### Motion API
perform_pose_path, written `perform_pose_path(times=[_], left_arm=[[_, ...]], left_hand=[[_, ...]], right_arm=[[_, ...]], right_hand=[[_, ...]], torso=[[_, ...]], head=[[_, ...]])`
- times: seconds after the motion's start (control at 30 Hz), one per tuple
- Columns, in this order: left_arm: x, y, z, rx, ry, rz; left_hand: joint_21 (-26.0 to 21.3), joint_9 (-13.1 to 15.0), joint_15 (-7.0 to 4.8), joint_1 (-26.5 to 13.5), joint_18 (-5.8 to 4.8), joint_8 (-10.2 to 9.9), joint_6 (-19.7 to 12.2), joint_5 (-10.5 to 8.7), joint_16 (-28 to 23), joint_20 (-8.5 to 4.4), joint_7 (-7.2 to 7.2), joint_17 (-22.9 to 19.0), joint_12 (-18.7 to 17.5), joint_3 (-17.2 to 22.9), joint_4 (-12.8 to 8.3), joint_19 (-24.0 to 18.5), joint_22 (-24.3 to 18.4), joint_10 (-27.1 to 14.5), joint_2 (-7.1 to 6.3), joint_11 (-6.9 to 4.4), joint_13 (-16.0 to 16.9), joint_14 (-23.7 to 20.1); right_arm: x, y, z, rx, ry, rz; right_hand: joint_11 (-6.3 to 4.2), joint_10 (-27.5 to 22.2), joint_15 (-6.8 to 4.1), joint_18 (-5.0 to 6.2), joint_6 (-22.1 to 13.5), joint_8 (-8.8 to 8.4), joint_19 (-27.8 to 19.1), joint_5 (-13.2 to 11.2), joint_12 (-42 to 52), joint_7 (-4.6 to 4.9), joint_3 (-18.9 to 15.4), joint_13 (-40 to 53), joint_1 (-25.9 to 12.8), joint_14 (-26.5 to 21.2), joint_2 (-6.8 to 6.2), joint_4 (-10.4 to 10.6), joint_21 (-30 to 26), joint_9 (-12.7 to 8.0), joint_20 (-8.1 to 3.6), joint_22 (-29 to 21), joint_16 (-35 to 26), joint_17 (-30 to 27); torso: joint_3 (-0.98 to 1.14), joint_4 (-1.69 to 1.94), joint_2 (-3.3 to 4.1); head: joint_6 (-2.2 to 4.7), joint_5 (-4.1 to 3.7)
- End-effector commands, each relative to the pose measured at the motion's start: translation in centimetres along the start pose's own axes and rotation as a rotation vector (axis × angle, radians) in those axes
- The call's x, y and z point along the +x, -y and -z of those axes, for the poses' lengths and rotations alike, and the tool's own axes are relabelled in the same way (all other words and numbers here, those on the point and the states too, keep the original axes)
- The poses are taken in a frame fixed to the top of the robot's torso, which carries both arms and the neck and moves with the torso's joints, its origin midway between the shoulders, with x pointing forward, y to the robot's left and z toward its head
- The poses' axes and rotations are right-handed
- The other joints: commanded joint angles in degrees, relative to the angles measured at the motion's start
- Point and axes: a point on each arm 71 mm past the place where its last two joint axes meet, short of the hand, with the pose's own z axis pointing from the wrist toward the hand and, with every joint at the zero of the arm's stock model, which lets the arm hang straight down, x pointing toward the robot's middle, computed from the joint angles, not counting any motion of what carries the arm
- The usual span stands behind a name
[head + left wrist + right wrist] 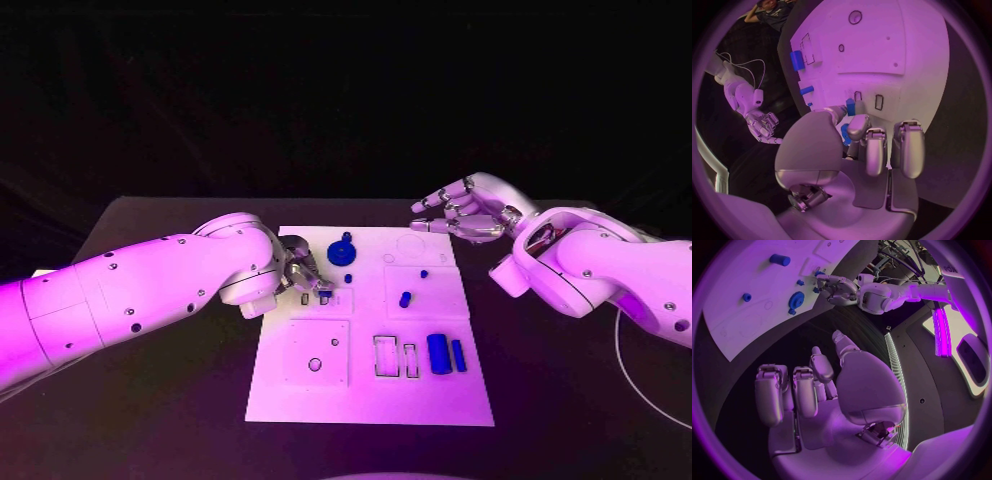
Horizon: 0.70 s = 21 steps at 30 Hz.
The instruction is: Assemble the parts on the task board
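The white task board (433, 400) lies mid-table. My left hand (306, 275) hovers low over its left side, fingers pointing down beside two narrow slots (315, 298), with a small blue piece between its fingertips. In the left wrist view the thumb of this hand (873, 145) ends close to the small blue piece (850, 106). A blue gear (342, 250) sits just beyond the hand. My right hand (464, 212) hangs over the board's far right corner, fingers loosely bent and holding nothing. A thick blue cylinder (438, 353) and a slim blue bar (457, 352) lie near the front right.
Two more small blue pieces (405, 298) (424, 272) rest on the board's right half. Rectangular cutouts (387, 355) and an oval hole (315, 365) mark the front panels. A thin cable (620, 350) loops over the black table at the right.
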Motion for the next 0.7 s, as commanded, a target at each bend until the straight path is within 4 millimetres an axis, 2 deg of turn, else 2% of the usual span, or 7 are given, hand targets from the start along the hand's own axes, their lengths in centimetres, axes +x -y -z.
perform_pose_path(times=[0.03,0.13,0.4,0.7], left_arm=[[-0.16,0.08,0.11,0.003,0.034,0.041],[-0.24,0.13,0.14,0.015,0.045,0.022],[-0.27,0.02,0.08,-0.001,0.054,-0.080],[0.11,-0.24,0.03,-0.043,0.010,-0.168]], left_hand=[[-0.2,0.1,0.40,-0.6,-0.37,0.2,0.1,-0.32,0.2,0.42,-0.48,15.1,0.2,9.7,-9.5,3.0,9.3,0.5,-0.18,-0.10,0.0,5.9],[-0.3,0.2,0.40,-0.7,-0.37,0.2,0.1,-0.36,0.2,0.42,-0.49,15.1,0.1,9.8,-9.6,2.9,9.3,0.5,-0.22,-0.10,-0.2,5.9],[-0.3,0.3,0.36,-1.1,-0.35,0.3,0.1,-0.86,0.2,0.39,-0.51,15.1,-0.3,10.0,-10.1,2.9,9.2,0.4,-0.31,-0.13,-0.7,5.9],[-0.3,0.4,0.33,-1.4,-0.36,0.3,0.1,-1.43,0.2,0.36,-0.55,15.1,-0.7,10.1,-10.5,2.9,9.3,0.3,-0.29,-0.16,-1.1,5.9]], right_arm=[[0.34,-0.07,-0.11,-0.015,-0.019,0.002],[0.46,-0.06,-0.16,-0.016,-0.022,0.001],[0.56,-0.03,-0.18,-0.018,-0.027,0.000],[0.59,-0.03,-0.18,-0.022,-0.032,-0.003]], right_hand=[[-0.10,-0.2,0.20,-0.57,0.4,0.29,1.4,0.3,-0.1,0.12,-0.4,-0.1,-0.3,4.7,0.71,0.2,-0.4,0.1,0.37,5.8,-0.3,9.8],[-0.10,-0.2,0.19,-0.56,0.4,0.29,1.4,0.3,-0.1,0.12,-0.4,-0.1,-0.3,4.7,0.79,0.3,-0.4,0.1,0.36,5.8,-0.3,9.8],[-0.10,-0.2,0.19,-0.56,0.4,0.29,1.4,0.3,-0.1,0.12,-0.6,-0.1,-0.4,4.7,0.85,0.4,-0.4,0.1,0.36,5.8,-0.3,9.8],[-0.10,-0.2,0.18,-0.55,0.4,0.25,1.4,0.6,-0.1,0.10,-1.6,-0.2,-0.9,4.7,0.90,1.1,-0.4,0.0,0.35,5.7,-0.3,9.8]], torso=[[0.03,0.01,0.01],[0.05,0.04,0.00],[-0.09,-0.01,0.01],[-0.08,0.03,-0.02]], head=[[-0.05,-0.29],[0.00,-0.05],[-0.21,0.24],[-0.54,0.43]])
